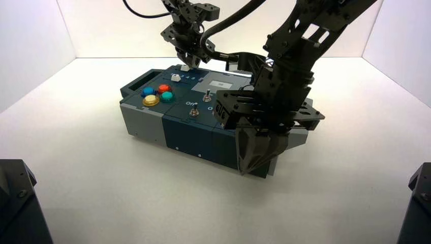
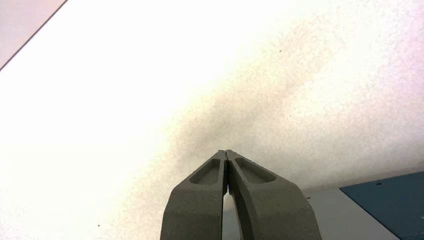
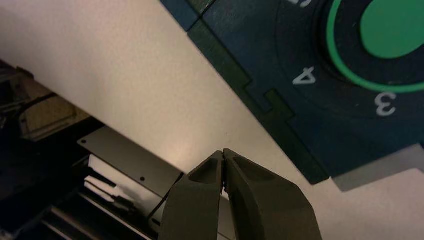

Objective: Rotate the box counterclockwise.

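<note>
The right hand hangs nearest the camera, low against the box's near right corner, fingers pressed together with nothing between them. Its wrist view shows those closed fingertips over the white surface, just beside the box's edge, with the green dial and the white numerals 3 and 4 on its scale in plain sight.

The box sits mid-surface, turned at an angle, its grey left end farther from the camera. On top sit 4 round buttons: yellow, blue, red and green, with 2 toggle switches to their right.

Farthest back, the left hand hovers at the box's far edge, its fingers also pressed together and empty.
</note>
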